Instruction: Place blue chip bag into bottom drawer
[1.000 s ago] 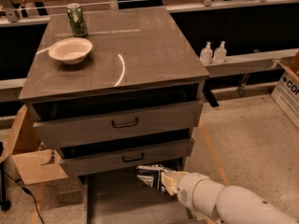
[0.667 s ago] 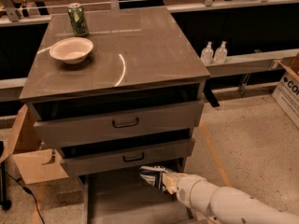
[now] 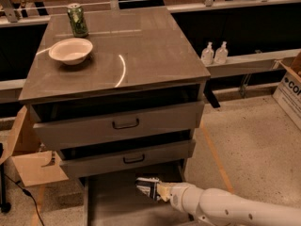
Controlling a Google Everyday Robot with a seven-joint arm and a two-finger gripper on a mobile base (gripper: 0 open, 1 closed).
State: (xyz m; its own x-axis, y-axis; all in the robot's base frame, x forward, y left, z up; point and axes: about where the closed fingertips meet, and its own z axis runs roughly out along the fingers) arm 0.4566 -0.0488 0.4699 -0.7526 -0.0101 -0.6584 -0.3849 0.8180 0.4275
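My gripper (image 3: 156, 190) sits at the end of the white arm that comes in from the lower right. It is shut on the blue chip bag (image 3: 145, 187), a small dark glossy bag with white patches. The bag hangs just above the floor of the bottom drawer (image 3: 113, 204), a wide grey tray pulled out below the cabinet. The bag is under the front of the middle drawer (image 3: 127, 159), over the right half of the tray. The drawer's near part is cut off by the frame's lower edge.
The top drawer (image 3: 120, 125) and the middle drawer, both with black handles, stand slightly open. A green can (image 3: 77, 19) and a white bowl (image 3: 70, 50) sit on the cabinet top. There are two bottles (image 3: 214, 53) on a ledge at right and cardboard boxes at left (image 3: 33, 166) and at right (image 3: 290, 89).
My gripper with the bag has moved a little lower and to the left, closer to the bottom drawer's floor. The cabinet and its drawers have not moved.
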